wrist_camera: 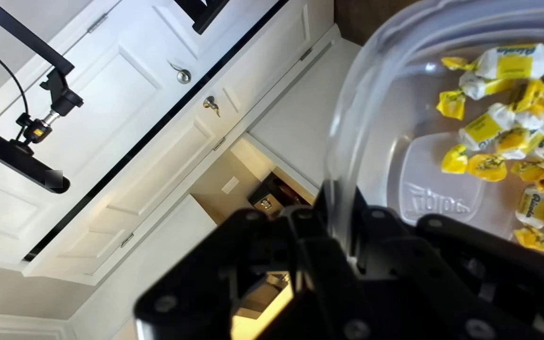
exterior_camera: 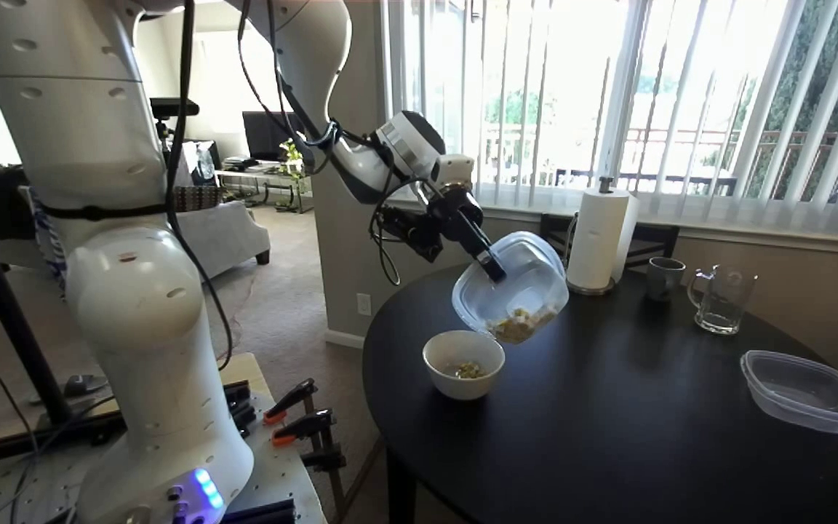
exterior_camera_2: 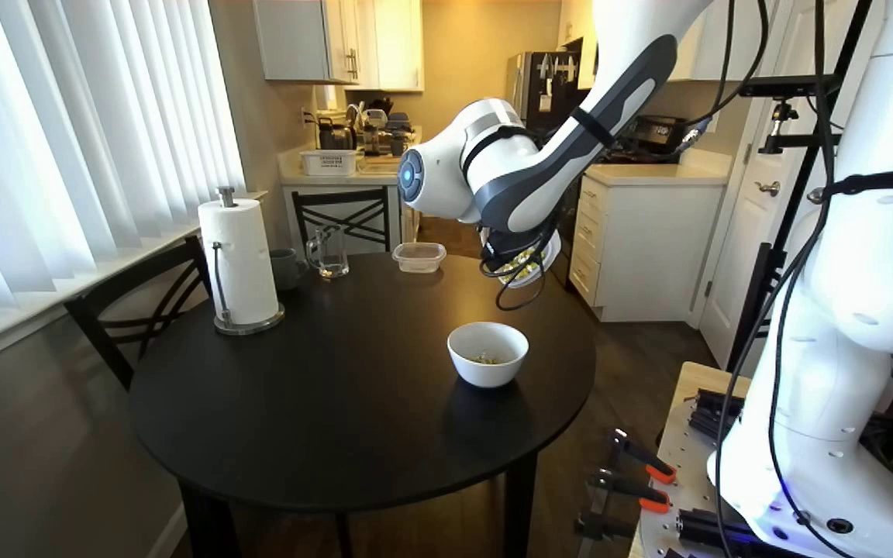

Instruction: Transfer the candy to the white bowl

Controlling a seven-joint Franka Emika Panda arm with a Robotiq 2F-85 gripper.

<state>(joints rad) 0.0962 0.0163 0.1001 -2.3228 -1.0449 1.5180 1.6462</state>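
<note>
My gripper is shut on the wall of a translucent bluish-clear bowl, and the pinched rim shows between the fingers in the wrist view. The bowl is held in the air and tilted. Several yellow-and-white wrapped candies lie in it; they also show as a heap in both exterior views. The white bowl stands upright on the table below, also in an exterior view. Some candy lies inside it. The wrist view does not show the white bowl.
A clear shallow rectangular container stands on the dark round table. A paper towel roll, a grey mug and a clear glass mug stand near the window side. Chairs stand around the table.
</note>
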